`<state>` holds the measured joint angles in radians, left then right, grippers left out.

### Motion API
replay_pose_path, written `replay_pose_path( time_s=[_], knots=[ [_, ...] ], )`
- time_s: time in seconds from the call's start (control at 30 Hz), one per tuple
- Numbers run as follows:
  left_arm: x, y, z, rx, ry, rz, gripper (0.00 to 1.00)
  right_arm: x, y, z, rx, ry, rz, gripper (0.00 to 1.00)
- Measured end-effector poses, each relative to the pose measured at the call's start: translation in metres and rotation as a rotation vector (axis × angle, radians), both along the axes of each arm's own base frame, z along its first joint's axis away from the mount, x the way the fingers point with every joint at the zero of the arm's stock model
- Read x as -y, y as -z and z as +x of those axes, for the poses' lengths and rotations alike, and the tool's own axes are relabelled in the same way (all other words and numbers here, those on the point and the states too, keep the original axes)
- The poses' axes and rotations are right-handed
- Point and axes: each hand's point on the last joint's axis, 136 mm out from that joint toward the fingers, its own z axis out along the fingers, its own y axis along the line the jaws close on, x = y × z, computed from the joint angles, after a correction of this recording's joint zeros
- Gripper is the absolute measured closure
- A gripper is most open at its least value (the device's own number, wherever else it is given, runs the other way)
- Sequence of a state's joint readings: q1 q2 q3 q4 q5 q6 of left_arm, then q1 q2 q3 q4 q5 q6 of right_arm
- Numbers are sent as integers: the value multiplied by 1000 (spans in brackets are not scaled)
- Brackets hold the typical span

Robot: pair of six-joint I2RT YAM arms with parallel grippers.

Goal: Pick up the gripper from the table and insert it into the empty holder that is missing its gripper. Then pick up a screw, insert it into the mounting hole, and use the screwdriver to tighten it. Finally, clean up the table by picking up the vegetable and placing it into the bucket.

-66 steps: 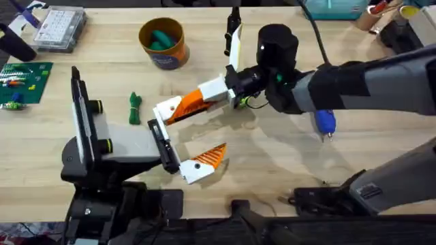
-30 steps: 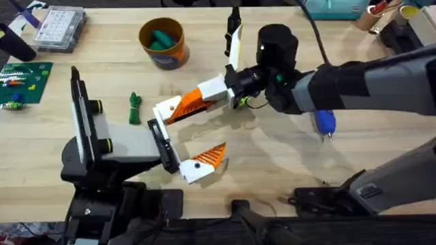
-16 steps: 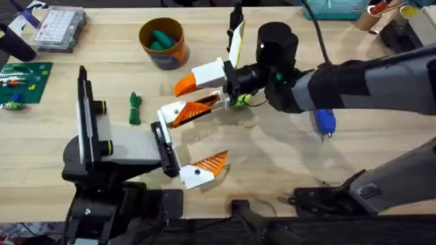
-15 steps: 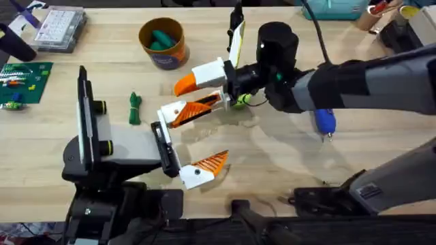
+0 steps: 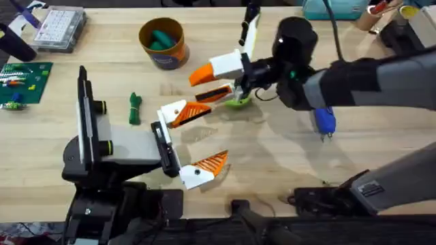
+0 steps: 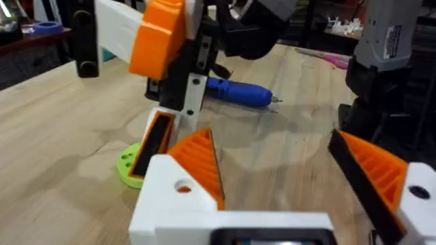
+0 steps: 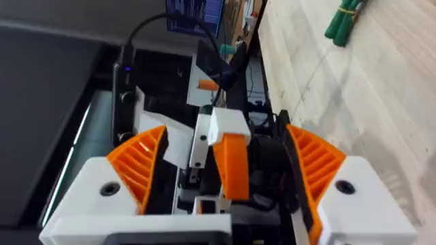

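Observation:
The orange ribbed gripper (image 5: 187, 113) sits in the left arm's far white holder (image 5: 167, 109), and a round hole (image 6: 182, 186) shows in that holder. My left gripper (image 5: 216, 131) is open and wide, with nothing between its fingers. My right gripper (image 5: 196, 87) hangs open just beyond it, clear of the orange piece. The blue screwdriver (image 5: 325, 122) lies under the right arm. The dark-green vegetable (image 5: 134, 107) lies left of the left gripper and also appears in the right wrist view (image 7: 346, 18). The orange bucket (image 5: 163, 51) stands at the back left. A screw is out of view.
A lime-green disc (image 5: 238, 102) lies under the right gripper. Teal-green pieces (image 5: 161, 39) lie in the bucket. A clear parts box (image 5: 60, 27) and a green board (image 5: 24, 80) occupy the far left. Bare tabletop (image 5: 272, 156) lies in front of the right arm.
My right gripper was shut on the orange gripper at the left holder. It has since opened, let go and drawn back to the right. The left arm has barely moved.

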<state>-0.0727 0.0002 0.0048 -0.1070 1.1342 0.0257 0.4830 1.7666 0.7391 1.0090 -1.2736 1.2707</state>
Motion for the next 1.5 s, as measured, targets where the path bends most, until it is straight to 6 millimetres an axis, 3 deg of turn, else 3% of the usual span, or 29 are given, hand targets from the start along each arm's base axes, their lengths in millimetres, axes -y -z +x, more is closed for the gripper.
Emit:
replay_pose_path(
  time_s=[0.3,0.53,0.73,0.97,1.23,1.5],
  knots=[
    [0,0,0,0,1,0,10,20,15,-18,-37,44,-8,7],
    [0,0,-1,-1,4,0,10,23,-9,-30,73,93,105,7],
    [0,0,-1,-1,4,0,10,30,12,-36,-64,148,59,7],
    [0,0,-1,-1,4,0,10,28,25,-34,-143,167,14,7],
    [0,0,-1,-1,5,-1,10,20,25,-39,-143,163,14,8],
    [0,0,-1,-1,6,-1,10,10,18,-41,-123,154,28,124]
  ],
)
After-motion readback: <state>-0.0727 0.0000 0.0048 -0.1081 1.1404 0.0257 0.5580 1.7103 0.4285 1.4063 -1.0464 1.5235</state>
